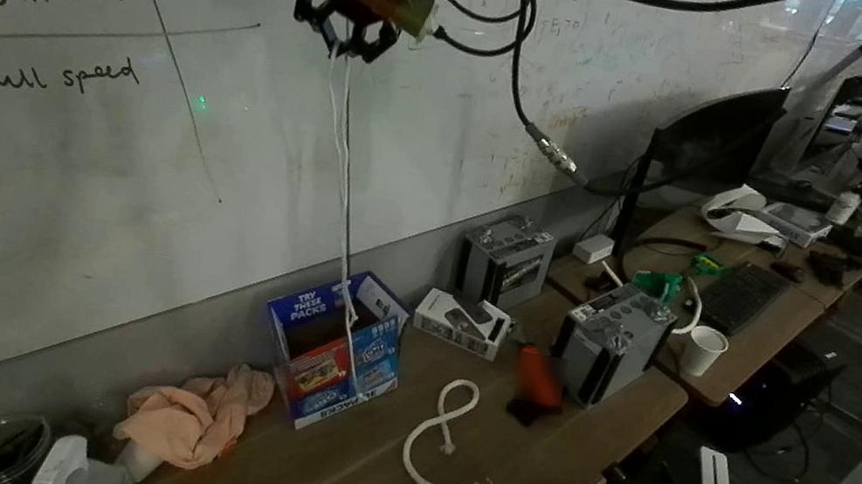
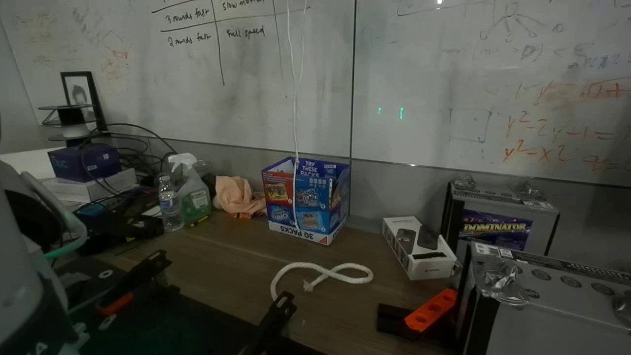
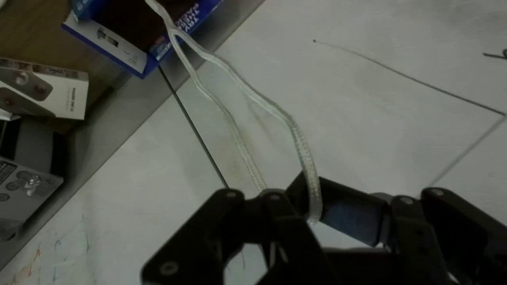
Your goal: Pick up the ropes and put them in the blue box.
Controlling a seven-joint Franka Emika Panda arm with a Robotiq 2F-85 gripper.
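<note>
White rope (image 2: 295, 118), top cropped in an exterior view, hand (image 1: 348, 50) pinching it, blue box (image 1: 323, 374) murky inside

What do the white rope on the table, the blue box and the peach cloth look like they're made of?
White rope: fibre, matte, with a frayed end; cotton or synthetic, I can't tell. Blue box: probably printed cardboard, smooth-looking, judging by its thin, folded walls. Peach cloth: apparently soft fabric, dull, since it bunches into loose folds; fibre unclear.
</note>
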